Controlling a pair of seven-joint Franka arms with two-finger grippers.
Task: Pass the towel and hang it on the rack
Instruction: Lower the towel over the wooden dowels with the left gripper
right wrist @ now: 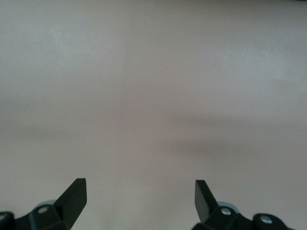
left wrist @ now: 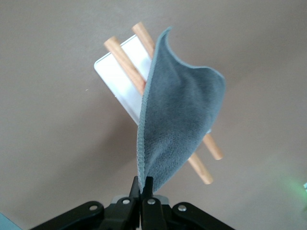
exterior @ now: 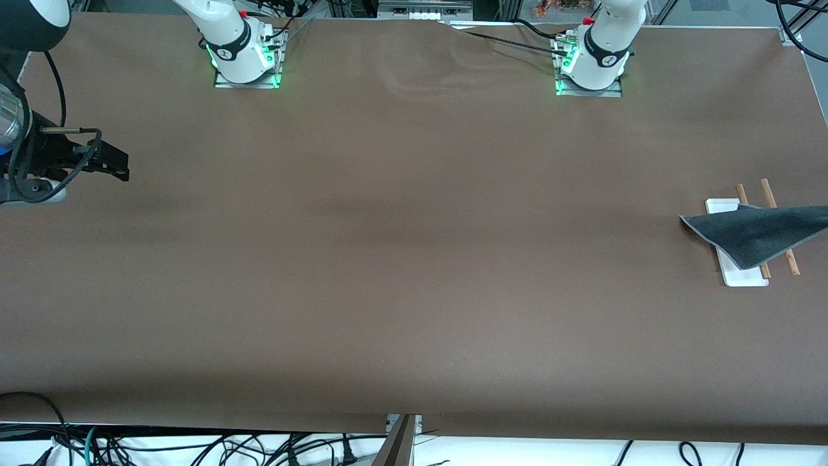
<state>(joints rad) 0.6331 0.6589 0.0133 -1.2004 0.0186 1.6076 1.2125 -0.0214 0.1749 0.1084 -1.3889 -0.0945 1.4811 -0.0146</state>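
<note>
The dark grey towel (exterior: 757, 233) stretches over the rack (exterior: 744, 275) at the left arm's end of the table, crossing both wooden rods (exterior: 767, 191). My left gripper (left wrist: 144, 181) is shut on a corner of the towel (left wrist: 182, 120), which covers the middle of the rods (left wrist: 122, 57) and part of the white base (left wrist: 115, 79). Whether the cloth rests on the rods I cannot tell. This gripper is outside the front view. My right gripper (exterior: 123, 167) waits above the right arm's end of the table, its jaws (right wrist: 140, 196) open over bare brown cover.
The two arm bases (exterior: 246, 61) (exterior: 590, 68) stand on the table edge farthest from the front camera. A brown cover (exterior: 401, 259) spans the table, with a shallow wrinkle (exterior: 427, 84) between the bases. Cables (exterior: 194, 446) hang below the nearest edge.
</note>
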